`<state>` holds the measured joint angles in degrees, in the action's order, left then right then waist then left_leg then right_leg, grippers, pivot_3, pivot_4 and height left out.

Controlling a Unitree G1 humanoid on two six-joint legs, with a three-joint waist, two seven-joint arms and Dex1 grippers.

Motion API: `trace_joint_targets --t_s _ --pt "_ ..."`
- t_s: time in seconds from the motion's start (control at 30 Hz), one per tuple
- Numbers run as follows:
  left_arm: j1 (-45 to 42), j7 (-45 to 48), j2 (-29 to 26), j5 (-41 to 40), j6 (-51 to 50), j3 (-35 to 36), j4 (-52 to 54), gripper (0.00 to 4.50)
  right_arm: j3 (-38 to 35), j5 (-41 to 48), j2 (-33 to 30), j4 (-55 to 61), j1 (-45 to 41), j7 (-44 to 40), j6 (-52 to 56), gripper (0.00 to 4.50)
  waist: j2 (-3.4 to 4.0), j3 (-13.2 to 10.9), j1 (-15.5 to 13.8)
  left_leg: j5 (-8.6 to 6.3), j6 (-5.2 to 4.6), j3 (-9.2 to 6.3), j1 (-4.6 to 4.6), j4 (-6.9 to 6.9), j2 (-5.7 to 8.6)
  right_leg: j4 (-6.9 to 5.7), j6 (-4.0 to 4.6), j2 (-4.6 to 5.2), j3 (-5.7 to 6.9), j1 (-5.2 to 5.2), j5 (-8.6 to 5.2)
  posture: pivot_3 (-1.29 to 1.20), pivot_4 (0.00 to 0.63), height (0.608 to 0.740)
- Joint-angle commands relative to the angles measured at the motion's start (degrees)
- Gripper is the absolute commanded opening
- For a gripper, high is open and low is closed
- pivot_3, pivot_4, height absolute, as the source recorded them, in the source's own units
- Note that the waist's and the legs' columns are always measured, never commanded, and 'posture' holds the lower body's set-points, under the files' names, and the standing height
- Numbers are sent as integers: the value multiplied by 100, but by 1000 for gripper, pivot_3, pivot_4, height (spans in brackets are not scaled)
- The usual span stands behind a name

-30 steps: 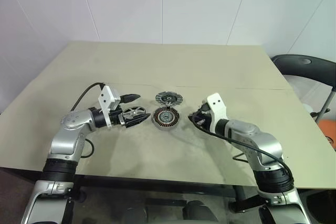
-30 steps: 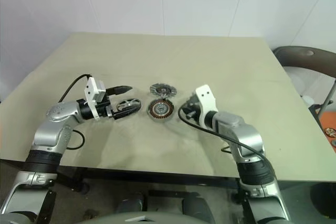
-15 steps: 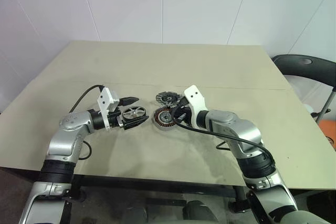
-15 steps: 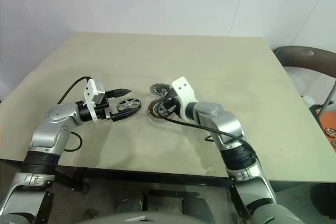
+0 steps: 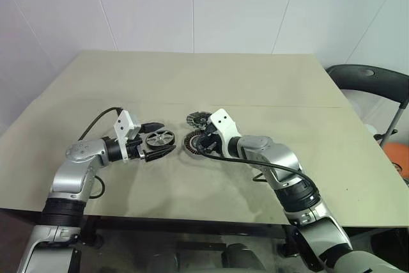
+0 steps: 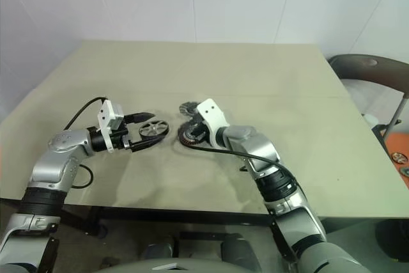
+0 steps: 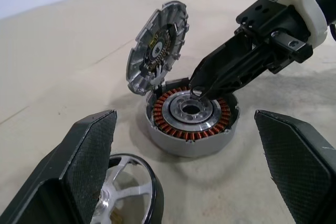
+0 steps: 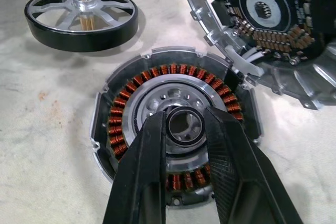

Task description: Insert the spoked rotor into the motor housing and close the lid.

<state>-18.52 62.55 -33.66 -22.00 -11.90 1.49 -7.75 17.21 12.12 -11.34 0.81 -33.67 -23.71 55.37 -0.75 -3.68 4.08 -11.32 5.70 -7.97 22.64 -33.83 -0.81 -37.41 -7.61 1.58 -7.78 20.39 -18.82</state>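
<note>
Showing no legible lid (image 8: 265, 22) writing (blurred)

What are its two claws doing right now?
Left gripper: open, holding nothing.
Right gripper: shut on a small dark ring.

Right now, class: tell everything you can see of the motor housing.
The motor housing is a round, shallow silver metal shell lying flat on the table, open upward. A ring of copper-brown windings circles a silver hub with a central hole. The lid leans tilted at its far edge. The right gripper holds a small dark ring over its centre.
</note>
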Motion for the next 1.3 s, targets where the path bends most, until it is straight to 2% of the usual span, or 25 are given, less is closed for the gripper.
trace_joint_targets --t_s 0.03,0.43,1.3 --pt "-31 26 -72 -59 66 133 124 4500 -94 -37 127 32 -196 30 -150 816 0 0 0 0 0 0 0 0 0 0 0 0 0 0 0 0 0 740" --pt "3 -29 -50 -94 26 142 234 4500 57 -435 213 -260 -221 120 -480 816 1 0 2 0 0 0 0 2 0 0 0 0 0 1 0 0 0 740" --pt "-58 -91 -54 -55 65 145 173 4500 117 -539 318 -284 -84 -35 -328 816 1 -1 3 0 0 0 0 3 0 0 0 0 0 2 0 0 0 740"
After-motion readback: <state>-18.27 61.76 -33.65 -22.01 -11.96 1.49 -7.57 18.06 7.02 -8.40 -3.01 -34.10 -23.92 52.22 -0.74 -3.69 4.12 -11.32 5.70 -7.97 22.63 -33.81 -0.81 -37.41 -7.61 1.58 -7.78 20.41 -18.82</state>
